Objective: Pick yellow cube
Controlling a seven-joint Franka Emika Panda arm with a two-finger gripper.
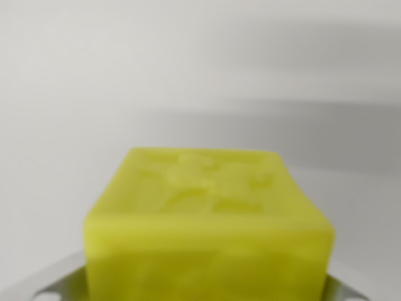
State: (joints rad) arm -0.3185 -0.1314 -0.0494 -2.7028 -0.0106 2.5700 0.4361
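Observation:
The yellow cube point(210, 219) fills the lower middle of the wrist view, very close to the camera and out of focus. Its top face carries a shallow embossed pattern. Grey metal parts of my gripper point(210, 291) show at the bottom left and bottom right corners, pressed against the cube's two sides. The cube sits between them, and its lower part is cut off by the frame's edge. The fingertips themselves are hidden by the cube.
Behind the cube lies a plain white surface point(188, 69), blurred, with a broad soft grey shadow band point(301, 135) crossing from the middle to the wrist view's right. No other object is visible.

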